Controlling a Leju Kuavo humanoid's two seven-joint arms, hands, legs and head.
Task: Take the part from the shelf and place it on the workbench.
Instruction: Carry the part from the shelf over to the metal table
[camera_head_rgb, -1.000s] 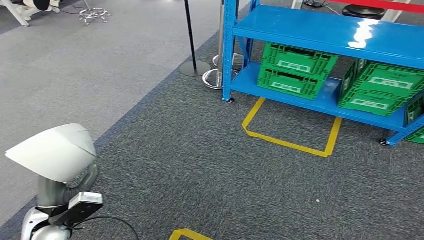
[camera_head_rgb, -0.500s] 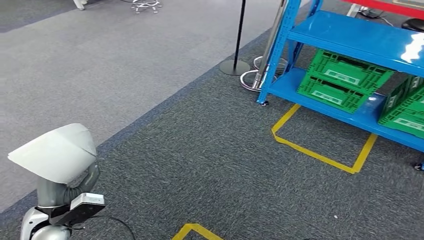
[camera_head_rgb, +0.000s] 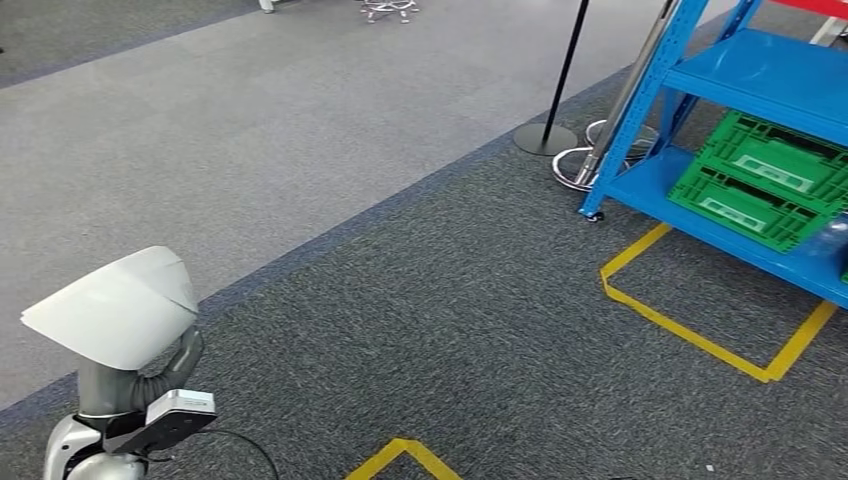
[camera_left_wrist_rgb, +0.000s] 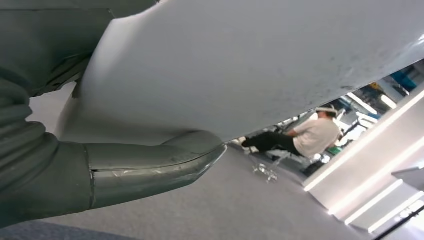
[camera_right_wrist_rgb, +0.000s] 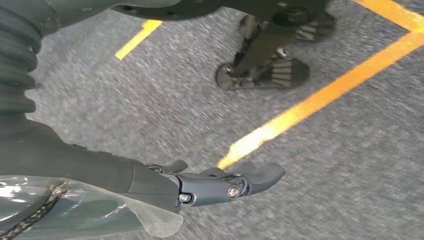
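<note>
Part location: the white part (camera_head_rgb: 110, 305) is off the shelf (camera_head_rgb: 770, 70) and held at the lower left of the head view, well apart from that shelf. It is a smooth, cone-like shell with its broad face turned upward and tilted.

Left hand (camera_head_rgb: 140, 380): sits directly under the white part and supports it from below. In the left wrist view the thick grey thumb (camera_left_wrist_rgb: 150, 167) lies against the underside of the white part (camera_left_wrist_rgb: 260, 65). The fingers are grasping the part; how the darker fingers lie behind the shell cannot be told.

Right hand (camera_right_wrist_rgb: 165, 185): hangs above the dark carpet (camera_right_wrist_rgb: 350, 175). Its dark fingers (camera_right_wrist_rgb: 250, 180) are stretched out, released, with nothing between them. A yellow tape line (camera_right_wrist_rgb: 310, 107) runs across the carpet beneath.

Surroundings, head view:
- The blue shelf stands at the upper right on small castors.
- Green crates (camera_head_rgb: 765, 180) are stacked on its lower level.
- Yellow floor tape (camera_head_rgb: 700, 340) marks a rectangle on the dark carpet (camera_head_rgb: 480, 330) in front of the shelf; a second taped corner (camera_head_rgb: 405, 455) shows at the bottom edge.
- A black post on a round base (camera_head_rgb: 545, 138) stands just beside the shelf's near corner.
- Lighter grey flooring (camera_head_rgb: 250, 130) covers the upper left.

A seated person (camera_left_wrist_rgb: 312, 137) is visible far off in the left wrist view.
</note>
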